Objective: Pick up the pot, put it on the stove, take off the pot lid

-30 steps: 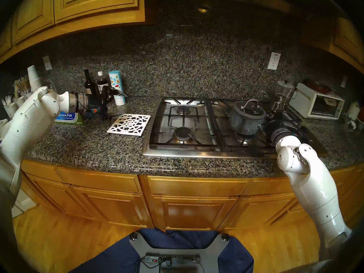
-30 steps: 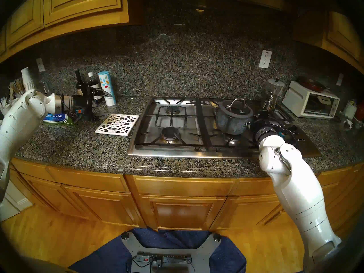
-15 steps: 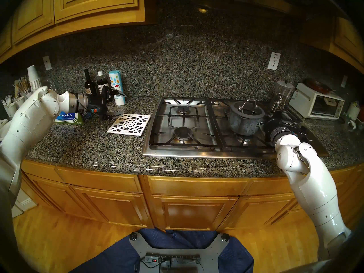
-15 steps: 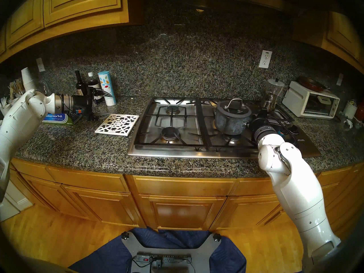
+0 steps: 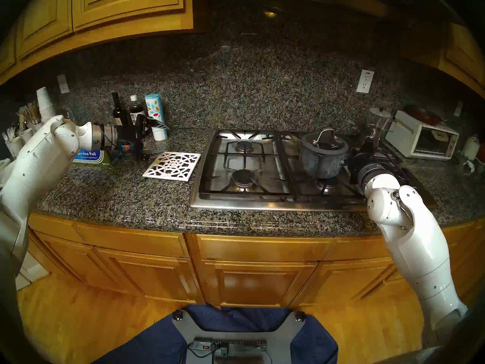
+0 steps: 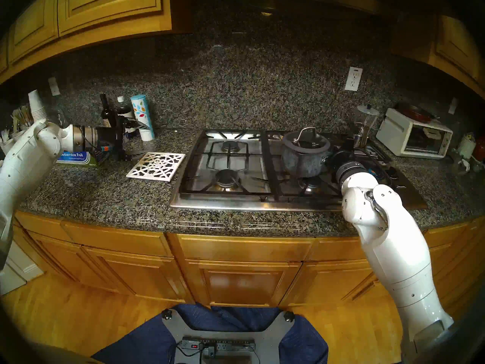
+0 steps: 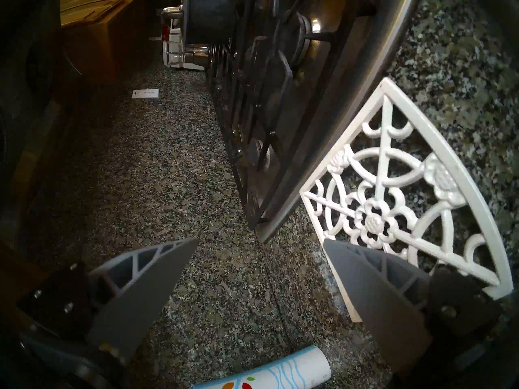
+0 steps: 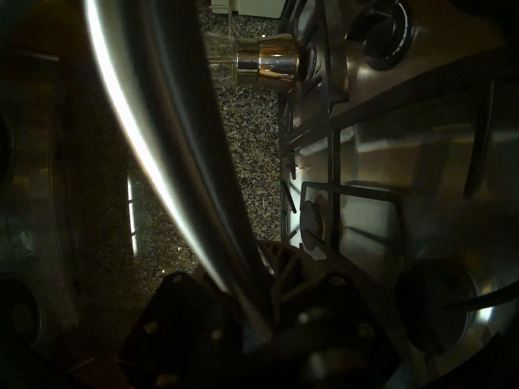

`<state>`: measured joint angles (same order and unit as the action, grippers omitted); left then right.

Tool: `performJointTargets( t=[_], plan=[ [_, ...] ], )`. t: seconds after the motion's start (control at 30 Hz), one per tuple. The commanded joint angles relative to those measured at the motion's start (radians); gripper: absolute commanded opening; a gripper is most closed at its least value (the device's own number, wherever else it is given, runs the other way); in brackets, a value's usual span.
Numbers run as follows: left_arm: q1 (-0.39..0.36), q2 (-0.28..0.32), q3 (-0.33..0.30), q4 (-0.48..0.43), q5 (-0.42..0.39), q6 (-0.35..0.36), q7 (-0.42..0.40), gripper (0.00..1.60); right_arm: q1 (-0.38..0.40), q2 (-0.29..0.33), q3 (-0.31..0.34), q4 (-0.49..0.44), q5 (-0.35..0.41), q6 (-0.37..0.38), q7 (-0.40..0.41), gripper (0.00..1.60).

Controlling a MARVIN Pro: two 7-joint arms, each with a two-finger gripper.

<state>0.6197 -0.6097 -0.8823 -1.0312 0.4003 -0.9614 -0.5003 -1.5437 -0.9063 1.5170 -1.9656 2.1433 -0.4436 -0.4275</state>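
Gripping the speckled blue-grey pot [image 5: 322, 159] by its slim silver handle [image 8: 157, 144], right claw [image 8: 261, 304] clenched | pot tilted above steel gas stove [image 5: 252, 199], glass lid [image 5: 325, 145] on | left claw [image 7: 259, 248] released, empty

Left burners of the stove [image 5: 244, 161] lie open — coffee maker crowds the right rear.

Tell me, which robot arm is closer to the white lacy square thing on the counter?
Left. The left gripper hangs open right beside the white trivet, not touching it. The right gripper is far across the stove, shut on the pot's handle.
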Motion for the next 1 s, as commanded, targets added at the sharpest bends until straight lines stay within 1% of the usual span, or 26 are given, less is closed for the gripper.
performJointTargets(
  t=[0.0,0.37,0.4,0.43,0.57,0.63,0.7,0.8,0.87,0.97],
  plan=[
    [-0.035,0.001,-0.023,-0.007,-0.007,0.003,0.010,1.60,0.102,-0.006,0.035,-0.081,-0.008,-0.004,0.045,0.00],
    [-0.035,0.001,-0.023,-0.007,-0.008,0.003,0.010,1.60,0.146,-0.038,-0.016,-0.080,-0.013,-0.001,0.035,0.00],
    [-0.035,0.001,-0.023,-0.007,-0.008,0.003,0.010,1.60,0.139,-0.042,-0.015,-0.085,-0.014,0.001,0.037,0.00],
    [-0.035,0.001,-0.023,-0.007,-0.008,0.003,0.010,1.60,0.151,-0.045,-0.023,-0.079,-0.015,0.000,0.034,0.00],
    [-0.035,0.001,-0.023,-0.007,-0.008,0.003,0.010,1.60,0.158,-0.058,-0.036,-0.082,-0.018,0.006,0.032,0.00],
    [-0.035,0.001,-0.023,-0.007,-0.008,0.003,0.010,1.60,0.177,-0.065,-0.052,-0.075,-0.020,0.010,0.027,0.00],
    [-0.034,0.001,-0.023,-0.007,-0.008,0.003,0.010,1.60,0.166,-0.073,-0.052,-0.084,-0.022,0.018,0.030,0.00],
    [-0.034,0.001,-0.023,-0.007,-0.008,0.003,0.010,1.60,0.193,-0.084,-0.073,-0.071,-0.026,0.020,0.024,0.00],
    [-0.034,0.001,-0.023,-0.007,-0.008,0.003,0.010,1.60,0.184,-0.092,-0.073,-0.077,-0.029,0.027,0.025,0.00],
    [-0.034,0.001,-0.023,-0.007,-0.008,0.003,0.010,1.60,0.203,-0.105,-0.090,-0.069,-0.032,0.033,0.020,0.00]
  ],
)
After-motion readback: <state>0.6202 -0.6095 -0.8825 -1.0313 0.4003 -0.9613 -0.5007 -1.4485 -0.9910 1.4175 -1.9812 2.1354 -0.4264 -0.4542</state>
